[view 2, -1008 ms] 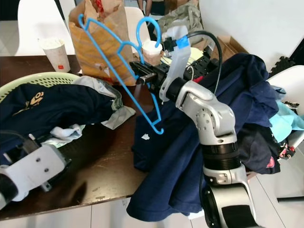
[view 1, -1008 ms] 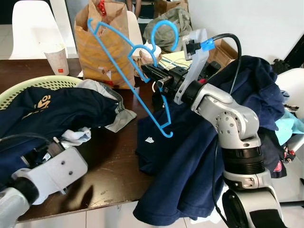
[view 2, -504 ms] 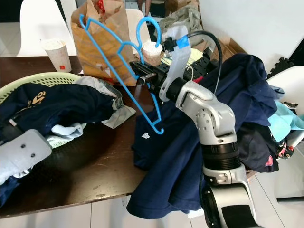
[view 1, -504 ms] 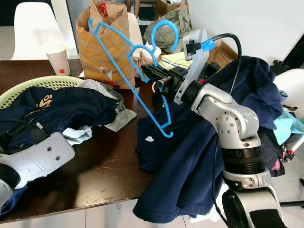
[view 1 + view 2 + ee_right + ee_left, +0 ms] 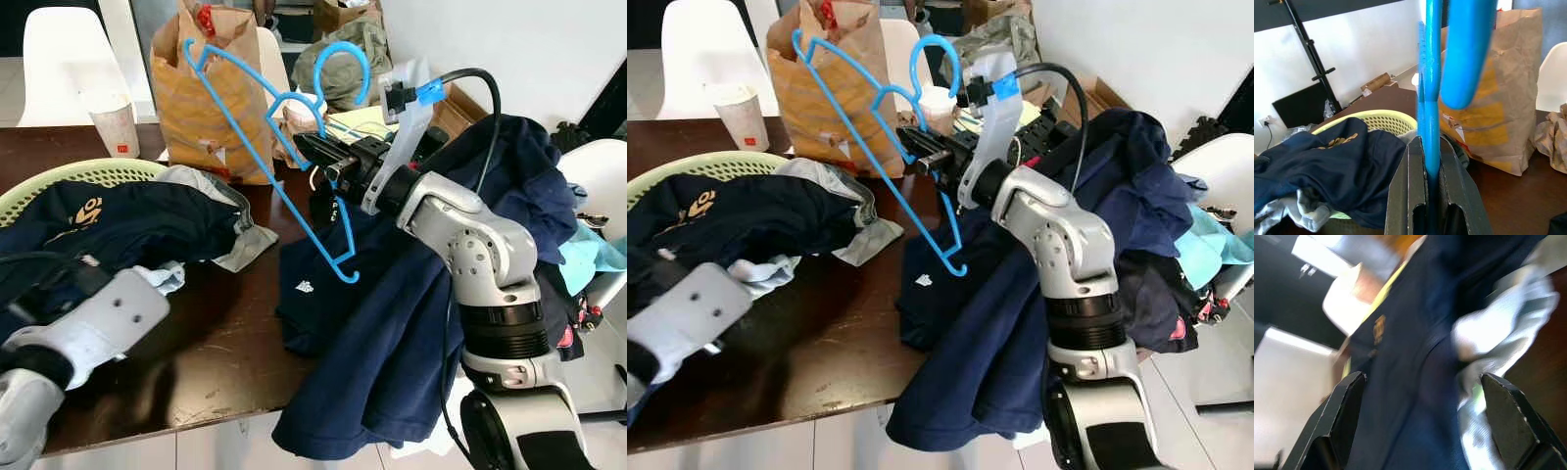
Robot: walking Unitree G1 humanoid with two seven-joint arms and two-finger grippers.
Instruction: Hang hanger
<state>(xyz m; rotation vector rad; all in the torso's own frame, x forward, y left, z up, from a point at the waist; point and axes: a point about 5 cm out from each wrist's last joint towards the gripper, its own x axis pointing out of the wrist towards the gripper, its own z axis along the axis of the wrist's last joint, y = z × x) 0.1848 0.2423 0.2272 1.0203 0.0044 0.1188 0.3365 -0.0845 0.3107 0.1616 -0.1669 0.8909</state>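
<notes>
Above dark table (image 5: pixel 211 343), blue hanger (image 5: pixel 276 147) tilted, hook (image 5: pixel 343 69) up.

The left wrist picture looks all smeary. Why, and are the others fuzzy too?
Left wrist view: motion blur smears the navy shirt; open black fingers stay sharper. Right wrist view: the close blue hanger is soft, the paper bag clear. Eye views: sharp, evenly lit.
</notes>
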